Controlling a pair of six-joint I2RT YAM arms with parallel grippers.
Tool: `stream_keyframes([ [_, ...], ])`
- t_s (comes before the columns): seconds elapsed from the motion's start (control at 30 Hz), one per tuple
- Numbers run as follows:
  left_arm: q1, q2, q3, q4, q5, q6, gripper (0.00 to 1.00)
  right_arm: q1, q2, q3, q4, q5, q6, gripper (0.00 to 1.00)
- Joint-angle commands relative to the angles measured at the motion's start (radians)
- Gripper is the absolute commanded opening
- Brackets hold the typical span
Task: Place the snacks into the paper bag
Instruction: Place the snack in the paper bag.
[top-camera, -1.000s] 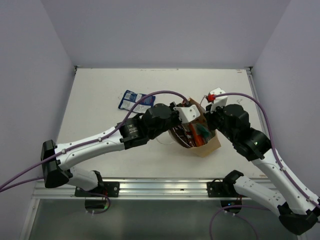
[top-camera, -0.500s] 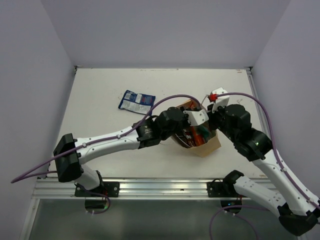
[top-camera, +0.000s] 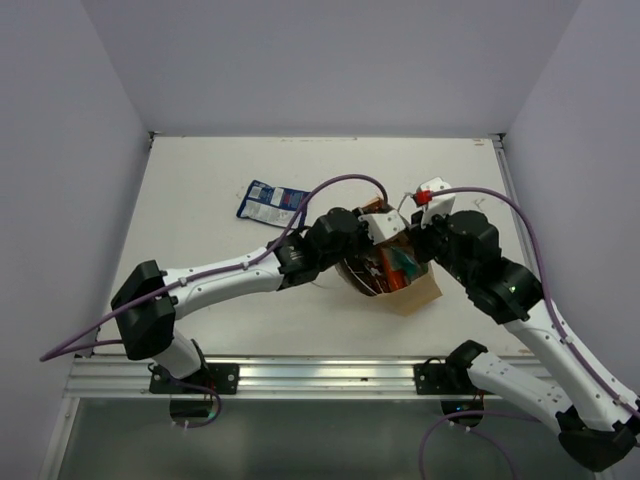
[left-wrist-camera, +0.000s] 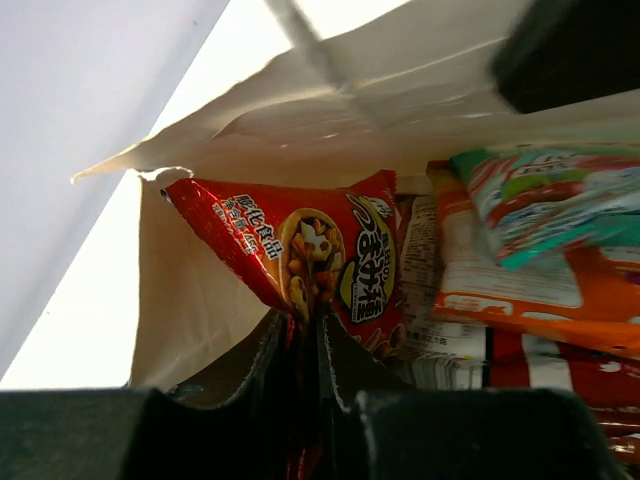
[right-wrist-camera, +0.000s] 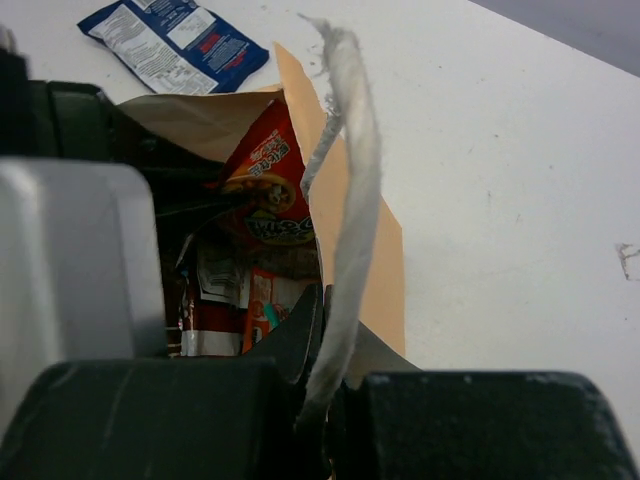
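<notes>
The tan paper bag (top-camera: 418, 291) lies on the table with its mouth held open. My left gripper (left-wrist-camera: 308, 322) is inside it, its jaws slightly open around a red snack packet (left-wrist-camera: 300, 250). Beside that packet in the bag lie a teal-green packet (left-wrist-camera: 560, 200), an orange one (left-wrist-camera: 520, 295) and a red-white one (left-wrist-camera: 560, 368). My right gripper (right-wrist-camera: 325, 300) is shut on the bag's rim (right-wrist-camera: 375, 265), with the white cord handle (right-wrist-camera: 348, 190) running up from its jaws. A blue-white packet (top-camera: 272, 203) lies flat on the table to the bag's left; it also shows in the right wrist view (right-wrist-camera: 175, 40).
Both wrists meet at the bag's mouth (top-camera: 385, 262), the left arm (top-camera: 230, 280) crossing in from the left. A red-tipped white piece (top-camera: 428, 192) sits at the right wrist. Purple cables loop over both arms. Grey walls close in the table's back and sides.
The left arm has stretched out to the right and pushed its gripper with the red packet deeper into the bag. The right arm and the blue-white packet have not moved.
</notes>
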Motion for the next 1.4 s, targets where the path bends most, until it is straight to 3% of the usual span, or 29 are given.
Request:
stream_keyframes([
  [0.0,0.042,-0.004,-0.023,0.072,0.082,-0.065,0.20,0.010,-0.012,-0.002,0.058,-0.049,-0.013,0.00],
  [0.47,0.056,0.051,-0.029,0.135,0.238,-0.174,0.24,0.010,0.000,-0.010,0.067,-0.066,-0.013,0.00],
  [0.63,0.067,0.033,-0.058,0.161,0.168,-0.216,0.30,0.010,-0.005,-0.008,0.064,-0.068,-0.013,0.00],
  [0.83,0.128,-0.080,-0.092,0.217,0.082,-0.286,0.69,0.010,-0.009,-0.005,0.064,-0.060,-0.014,0.00],
  [1.17,0.128,-0.185,0.032,0.080,0.131,-0.382,0.83,0.011,-0.006,-0.001,0.062,-0.051,0.022,0.00],
  [1.37,0.128,-0.237,0.104,-0.102,0.107,-0.474,0.89,0.010,0.000,-0.001,0.070,-0.052,0.045,0.00],
])
